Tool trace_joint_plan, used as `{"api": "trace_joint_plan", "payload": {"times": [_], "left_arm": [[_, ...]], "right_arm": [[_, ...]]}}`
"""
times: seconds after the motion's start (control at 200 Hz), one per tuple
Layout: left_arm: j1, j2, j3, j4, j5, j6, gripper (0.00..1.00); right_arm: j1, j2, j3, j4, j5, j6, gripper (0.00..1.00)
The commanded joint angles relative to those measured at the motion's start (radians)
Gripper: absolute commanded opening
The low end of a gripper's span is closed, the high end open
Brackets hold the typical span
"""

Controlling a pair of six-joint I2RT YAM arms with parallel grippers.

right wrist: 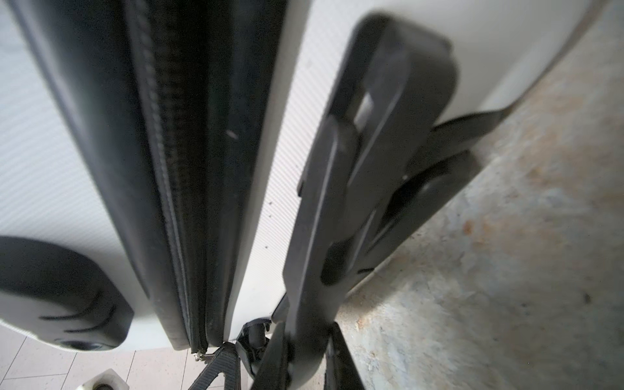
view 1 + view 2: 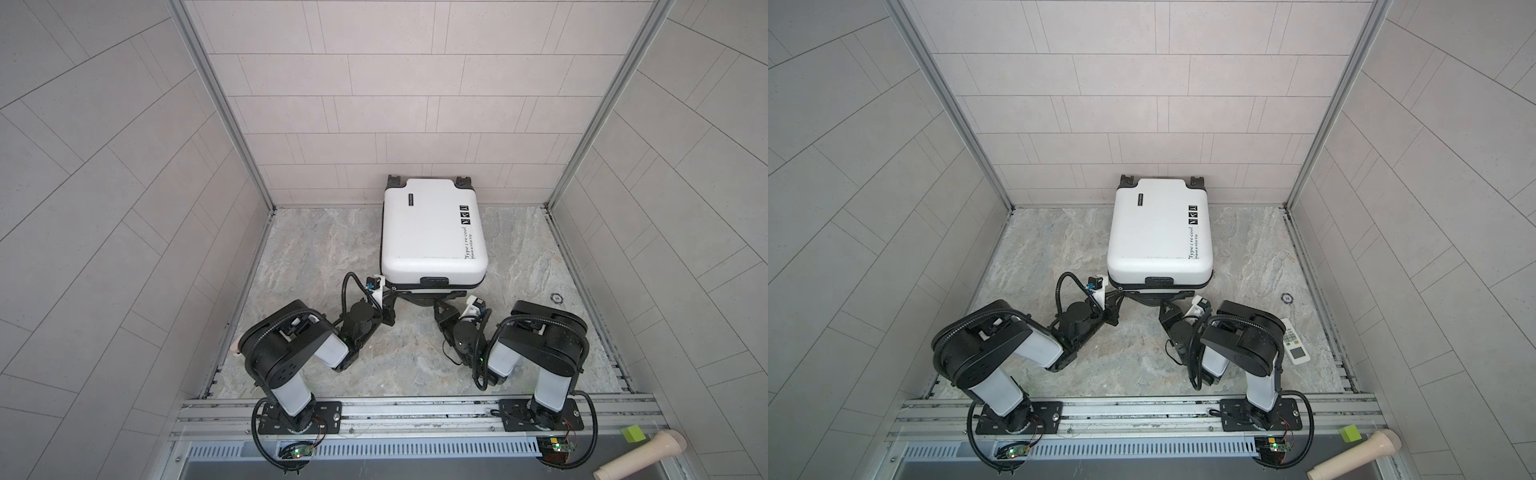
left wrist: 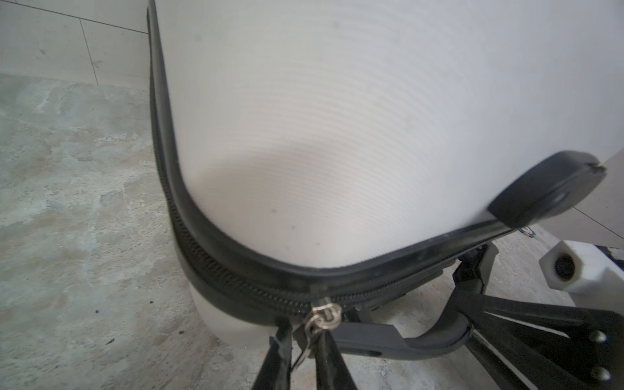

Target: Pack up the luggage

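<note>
The luggage (image 2: 432, 232) (image 2: 1158, 232), a white hard-shell suitcase, lies flat and closed on the stone floor with its wheels toward the back wall. At its near left corner, my left gripper (image 2: 392, 291) (image 3: 304, 341) has its two fingers pinched on the silver zipper pull (image 3: 320, 317), which hangs from the black zipper band (image 3: 216, 263). My right gripper (image 2: 438, 307) (image 1: 305, 351) is at the near edge, shut on the black handle (image 1: 337, 202), which runs out between its fingers. What is inside the case is hidden.
A white remote control (image 2: 1295, 347) lies on the floor behind my right arm. A small round marker (image 2: 557, 297) sits right of the case. A beige club-shaped object (image 2: 640, 455) and a green block (image 2: 632, 434) lie beyond the front rail. Tiled walls enclose three sides.
</note>
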Motion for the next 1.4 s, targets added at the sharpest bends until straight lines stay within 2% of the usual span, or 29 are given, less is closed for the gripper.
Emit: {"api": "trace_joint_plan", "payload": {"times": [0.0,0.175,0.365,0.61,0.781,0.961,1.211,1.396], "left_arm": [[0.005,-0.043,0.03,0.07,0.013,0.001,0.1],[0.006,-0.087,0.015,0.069,0.01,-0.004,0.0],[0.005,-0.156,-0.031,0.04,0.028,-0.004,0.0],[0.004,-0.254,0.056,-0.235,0.203,0.024,0.0],[-0.025,-0.27,0.11,-0.343,0.251,0.044,0.0],[-0.084,-0.235,0.149,-0.364,0.226,0.069,0.0],[-0.212,-0.216,0.193,-0.394,0.072,0.168,0.0],[-0.269,-0.166,0.276,-0.445,0.068,0.212,0.0]], "right_arm": [[0.022,0.014,0.017,0.014,-0.097,-0.087,0.0],[0.022,0.018,0.02,0.014,-0.1,-0.085,0.0],[0.023,0.017,0.022,0.014,-0.102,-0.086,0.0],[0.022,0.03,0.047,0.014,-0.113,-0.089,0.0],[0.024,0.047,0.07,0.014,-0.12,-0.09,0.0],[0.025,0.055,0.099,0.015,-0.135,-0.095,0.0],[0.025,0.062,0.117,0.015,-0.144,-0.094,0.0],[0.024,0.069,0.136,0.015,-0.155,-0.093,0.0]]}}
